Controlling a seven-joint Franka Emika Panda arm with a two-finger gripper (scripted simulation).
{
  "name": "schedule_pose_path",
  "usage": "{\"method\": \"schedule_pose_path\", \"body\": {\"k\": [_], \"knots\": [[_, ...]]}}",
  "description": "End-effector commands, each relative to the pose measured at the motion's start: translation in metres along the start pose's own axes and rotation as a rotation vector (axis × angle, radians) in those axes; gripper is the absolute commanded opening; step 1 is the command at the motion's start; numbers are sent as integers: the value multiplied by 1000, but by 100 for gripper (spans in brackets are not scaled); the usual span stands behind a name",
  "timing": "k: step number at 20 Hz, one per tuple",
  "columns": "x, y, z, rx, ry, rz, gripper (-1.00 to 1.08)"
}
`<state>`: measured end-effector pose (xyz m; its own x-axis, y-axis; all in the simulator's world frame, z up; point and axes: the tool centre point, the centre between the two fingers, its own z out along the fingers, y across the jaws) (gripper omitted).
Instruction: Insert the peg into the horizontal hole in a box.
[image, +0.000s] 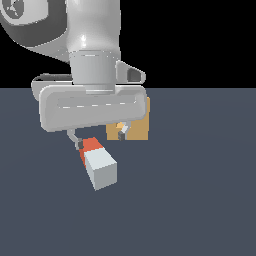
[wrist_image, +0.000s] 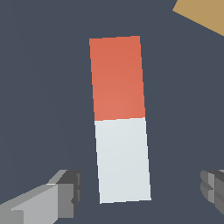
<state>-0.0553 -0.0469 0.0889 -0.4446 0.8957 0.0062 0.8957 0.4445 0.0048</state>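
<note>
A: Peg location?

B: The peg (image: 98, 162) lies flat on the dark grey floor (image: 200, 200), orange-red end toward the box, pale grey-white end toward the exterior camera. It's below the arm's hand, a bit to the exterior view's left of the box.

A: Box?

B: The box (image: 137, 129), tan, sits behind the gripper in the exterior view, mostly hidden by the white hand. Only a tan corner shows in the wrist view (wrist_image: 202, 15), apart from the peg's orange end. Can't make out the hole.

A: Gripper status?

B: The gripper (image: 99, 139) is spread wide, one finger on each side of the peg. Wrist view shows the fingers (wrist_image: 65, 192) flanking the pale end of the peg (wrist_image: 120, 118) with clear gaps on both sides, no contact.

A: Height?

B: Fingertips still above the peg; the hand has yet to come down to it.

A: Peg held?

B: No, resting on the floor, nothing pinching it
</note>
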Motion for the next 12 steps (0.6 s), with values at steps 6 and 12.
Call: {"method": "schedule_pose_path", "body": {"k": [6, 12], "knots": [[-10, -10, 15, 5, -5, -69, 100], [-11, -10, 16, 6, -6, -75, 100]]}}
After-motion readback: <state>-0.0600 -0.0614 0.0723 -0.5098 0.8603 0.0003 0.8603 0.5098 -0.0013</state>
